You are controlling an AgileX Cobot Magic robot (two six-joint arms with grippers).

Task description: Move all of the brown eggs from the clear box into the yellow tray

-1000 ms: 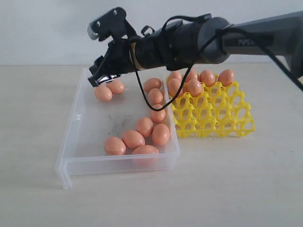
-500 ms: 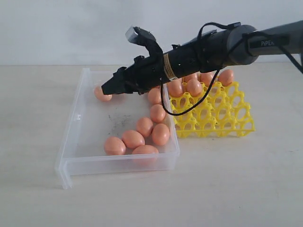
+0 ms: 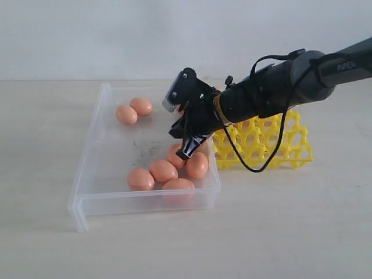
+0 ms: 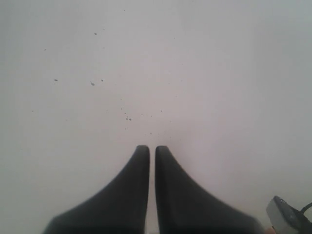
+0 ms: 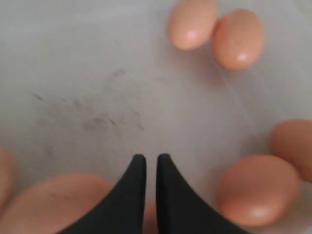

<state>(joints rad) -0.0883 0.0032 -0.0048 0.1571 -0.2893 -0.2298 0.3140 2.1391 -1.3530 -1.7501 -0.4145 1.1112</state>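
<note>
From where I stood, the exterior view showed the right gripper (image 3: 186, 152) dipped into the clear box (image 3: 90, 157), its tips down among the near cluster of brown eggs (image 3: 163, 171). Two more eggs (image 3: 126, 114) lay touching each other by the far wall. The yellow tray (image 3: 279, 145) sat just beside the box on the pale table (image 3: 290, 226). Its near cups were empty, and the arm hid the far ones. I took this for the picking step, with a good few eggs left to shift. The box was thin, see-through plastic with low walls and dark scuffs on its floor. The tray was a glossy open lattice with pointed peaks.

In the left wrist view, the left gripper (image 4: 152, 148) had its dark, tapered jaws pressed together on nothing, over a bare, faintly speckled surface. Only a sliver of egg showed there, at the bottom right edge, and no box or tray.

In the right wrist view, the right gripper's jaws stood almost together, only a thin slit between the tips, with no egg caught there. Smooth, matte, oval eggs lay on either side of them, one (image 5: 58, 200) and another (image 5: 256, 187). To my eye the next move called for spreading the jaws, straddling one egg and squeezing gently, since such rounded shells would roll or slip.
</note>
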